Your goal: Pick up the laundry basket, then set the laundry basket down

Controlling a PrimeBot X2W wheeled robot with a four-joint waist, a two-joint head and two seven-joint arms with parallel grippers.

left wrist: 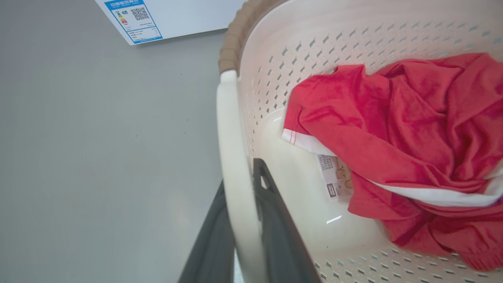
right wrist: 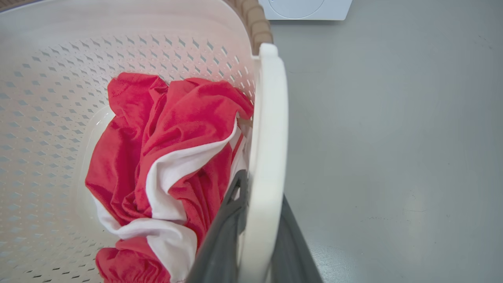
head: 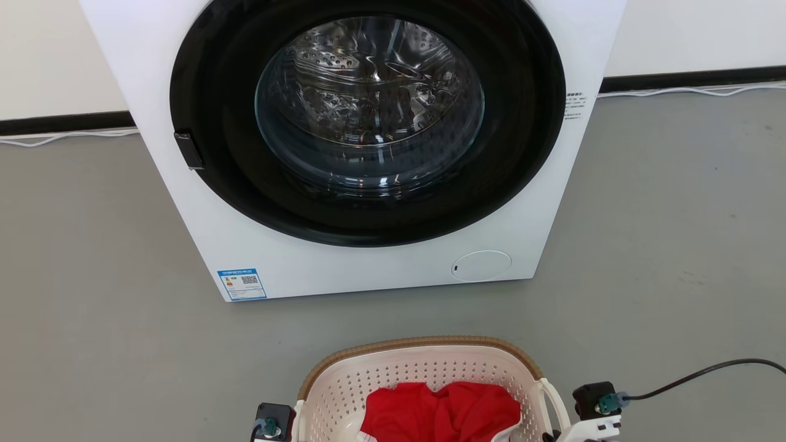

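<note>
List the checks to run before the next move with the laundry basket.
1. Left gripper shut on left handle: ok.
2. Right gripper shut on right handle: ok.
3. Red garment inside the laundry basket, none over the visible rim: ok.
4. Washer apart from the basket's far rim: ok.
5. Black cable trails away from the basket: ok.
6. Basket's underside off the floor: cannot tell.

Basket [head: 424, 371] low in my head view, cream perforated plastic, rounded-rectangular, brown woven-look rim [head: 417, 342], cream loop handle [head: 552, 393] on each side, upright, open top towards me, in front of the washer [head: 344, 270], not touching it, crumpled red-and-white cloth [head: 442, 411] inside.
</note>
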